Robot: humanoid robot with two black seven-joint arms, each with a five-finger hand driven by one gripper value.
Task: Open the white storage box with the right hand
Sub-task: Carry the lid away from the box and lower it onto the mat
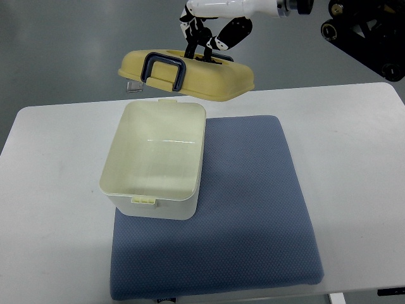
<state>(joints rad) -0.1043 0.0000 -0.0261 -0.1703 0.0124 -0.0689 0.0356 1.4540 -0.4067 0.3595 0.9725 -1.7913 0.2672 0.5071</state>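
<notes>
right robot hand point(212, 39) grips cream plastic lid point(190, 75) at 12 o'clock | open white rectangular storage box point(156, 159) below | blue padded mat point(247, 202) on white counter point(354, 164)

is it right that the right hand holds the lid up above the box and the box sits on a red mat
Not quite: the mat is blue, not red, as the top view shows. The rest holds: the right hand holds the lid up above the box, which sits on the mat.

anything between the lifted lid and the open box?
Nothing. The top view shows the lid held up by the right hand beyond the storage box; no object intervenes.
</notes>
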